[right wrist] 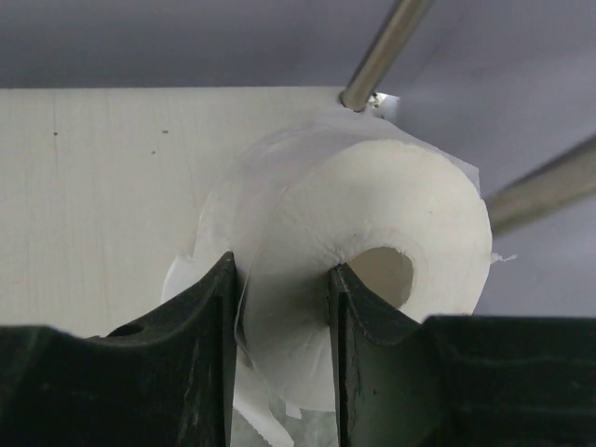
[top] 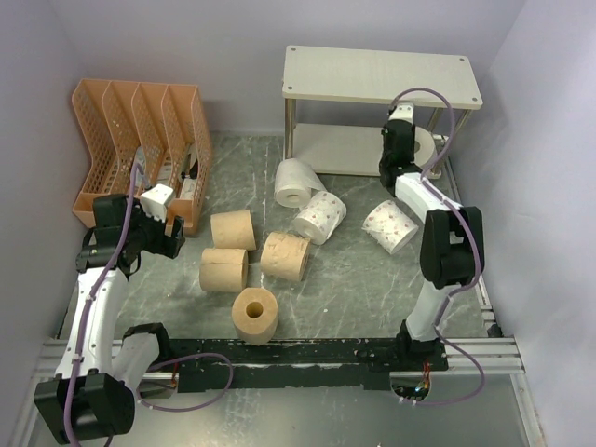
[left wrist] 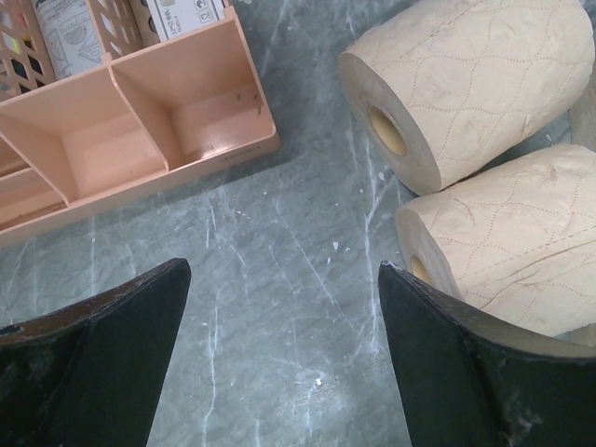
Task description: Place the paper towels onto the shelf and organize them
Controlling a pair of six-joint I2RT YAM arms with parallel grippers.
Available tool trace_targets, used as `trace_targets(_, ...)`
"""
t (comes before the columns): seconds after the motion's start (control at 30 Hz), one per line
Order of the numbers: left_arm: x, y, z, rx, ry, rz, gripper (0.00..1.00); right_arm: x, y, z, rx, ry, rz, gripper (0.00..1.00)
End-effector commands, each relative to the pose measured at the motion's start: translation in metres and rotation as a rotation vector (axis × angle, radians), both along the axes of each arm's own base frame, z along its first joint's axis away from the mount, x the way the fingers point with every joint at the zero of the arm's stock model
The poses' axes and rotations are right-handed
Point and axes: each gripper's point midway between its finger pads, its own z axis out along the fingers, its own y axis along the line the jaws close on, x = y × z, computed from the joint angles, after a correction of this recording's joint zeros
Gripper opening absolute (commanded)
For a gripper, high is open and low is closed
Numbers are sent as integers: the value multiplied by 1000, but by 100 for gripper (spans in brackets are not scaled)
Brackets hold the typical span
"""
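My right gripper [top: 407, 142] [right wrist: 279, 270] is shut on the wall of a white paper towel roll [top: 426, 146] [right wrist: 372, 209], with one finger inside the hollow core. The roll is at the right end of the shelf's lower board [top: 335, 149] [right wrist: 102, 186], next to a silver leg [right wrist: 384, 45]. On the table lie a white roll [top: 296, 182], two speckled ones [top: 320, 217] [top: 391, 226] and several tan rolls [top: 233, 229] [top: 285, 256]. Over bare table left of the tan rolls [left wrist: 475, 84] [left wrist: 521, 251], my left gripper [top: 173, 235] [left wrist: 284, 270] hangs open and holds nothing.
An orange slotted file organizer [top: 140, 140] [left wrist: 140, 130] stands at the back left, just beyond my left gripper. The shelf's top board [top: 372, 74] is bare. A tan roll [top: 254, 316] stands on end near the front rail [top: 307, 352].
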Motion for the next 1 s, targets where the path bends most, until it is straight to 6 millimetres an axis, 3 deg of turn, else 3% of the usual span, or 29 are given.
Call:
trace_targets(0.0, 4, 3, 5, 5, -14, 6, 94, 32, 3, 34, -35, -117, 33, 1)
trace_targets(0.03, 4, 3, 5, 4, -14, 7, 94, 35, 3, 32, -42, -114, 32, 8)
trace_targets(0.13, 4, 4, 4, 5, -9, 12, 94, 37, -8, 28, -24, -123, -11, 39)
trace_targets(0.3, 5, 4, 2, 5, -3, 17, 94, 35, -21, 29, 9, -142, -44, 50)
trace_targets(0.33, 5, 5, 2, 5, -2, 18, 94, 34, -23, 31, 6, -146, -51, 60)
trace_targets(0.4, 6, 5, 1, 4, 7, 18, 94, 30, -27, 39, 3, -170, -71, 99)
trace_targets(0.53, 7, 5, -2, 3, 20, 18, 94, 19, -34, 57, -2, -236, -110, 100)
trace_targets(0.63, 7, 5, -2, 4, 19, 18, 94, -1, -40, 80, -1, -323, -170, 100)
trace_targets(0.7, 6, 6, -1, 8, 14, 18, 94, -27, -38, 103, 35, -404, -221, 100)
trace_targets(0.8, 5, 6, 0, 13, 9, 21, 94, -80, -6, 130, 146, -515, -183, 100)
trace_targets(0.87, 5, 6, 1, 12, 3, 20, 94, -114, 14, 120, 279, -509, -153, 100)
trace_targets(0.97, 4, 5, 1, 10, 5, 14, 94, -157, 32, 59, 593, -392, -144, 100)
